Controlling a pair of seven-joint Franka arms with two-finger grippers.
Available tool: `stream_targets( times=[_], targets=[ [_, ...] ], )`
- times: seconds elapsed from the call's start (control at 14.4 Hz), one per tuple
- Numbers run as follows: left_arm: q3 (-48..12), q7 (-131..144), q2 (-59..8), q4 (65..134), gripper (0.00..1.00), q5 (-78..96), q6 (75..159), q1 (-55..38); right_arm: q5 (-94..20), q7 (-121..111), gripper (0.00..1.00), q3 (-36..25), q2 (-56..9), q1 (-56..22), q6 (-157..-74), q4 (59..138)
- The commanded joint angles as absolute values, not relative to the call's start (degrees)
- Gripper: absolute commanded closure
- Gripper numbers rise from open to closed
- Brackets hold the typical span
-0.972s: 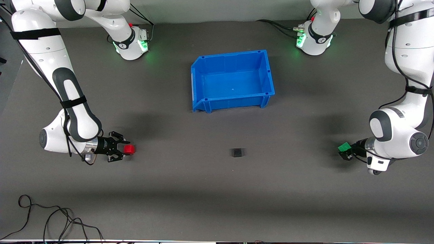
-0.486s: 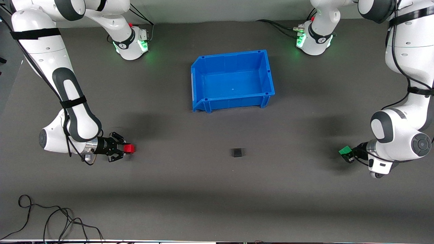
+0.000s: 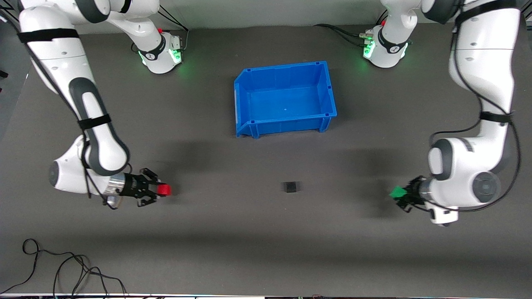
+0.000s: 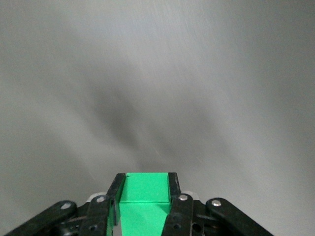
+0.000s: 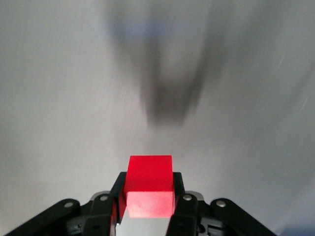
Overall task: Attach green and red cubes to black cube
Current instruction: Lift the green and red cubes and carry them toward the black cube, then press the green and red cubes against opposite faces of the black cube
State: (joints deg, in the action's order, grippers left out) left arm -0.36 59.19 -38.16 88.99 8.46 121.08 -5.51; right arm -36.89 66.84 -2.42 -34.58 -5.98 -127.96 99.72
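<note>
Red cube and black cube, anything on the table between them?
Nothing: the front view shows bare mat between the red cube, held in the right gripper, and the black cube.

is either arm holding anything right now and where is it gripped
Yes, both. The left gripper clamps the green cube by two opposite side faces; the right gripper clamps the red cube the same way.

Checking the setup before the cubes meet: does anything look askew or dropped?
Nothing stands out. The left gripper holds the green cube, the right gripper the red cube; the black cube sits on the table, the blue bin upright.
</note>
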Motion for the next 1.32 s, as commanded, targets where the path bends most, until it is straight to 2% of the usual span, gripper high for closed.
stream_targets(
  times=[0.0, 0.49, 0.62, 0.83, 1.25],
  targets=[
    [0.1, 75.6, -38.8, 87.8, 1.0, 8.1, 120.1, -10.4, -38.0, 75.3, 0.71, -3.0, -35.9, -11.7, -127.6, 94.6],
    [-1.1, 96.7, -41.9, 87.6, 1.0, 10.0, 120.7, -17.5, -37.8, 85.6, 0.7, -3.0, -46.1, -25.5, -133.2, 81.1],
    [-1.1, 101.7, -42.4, 87.7, 1.0, 11.0, 124.0, -19.8, -37.8, 85.7, 0.7, -3.0, -48.9, -28.0, -133.7, 78.0],
    [-1.1, 108.4, -44.2, 86.8, 1.0, 11.0, 128.8, -22.8, -37.6, 88.1, 0.7, -3.0, -52.5, -31.4, -137.2, 74.8],
    [-1.1, 115.7, -47.1, 83.8, 1.0, 11.2, 129.0, -26.5, -37.4, 92.1, 0.69, -3.0, -56.3, -35.8, -139.5, 70.7]
  ],
)
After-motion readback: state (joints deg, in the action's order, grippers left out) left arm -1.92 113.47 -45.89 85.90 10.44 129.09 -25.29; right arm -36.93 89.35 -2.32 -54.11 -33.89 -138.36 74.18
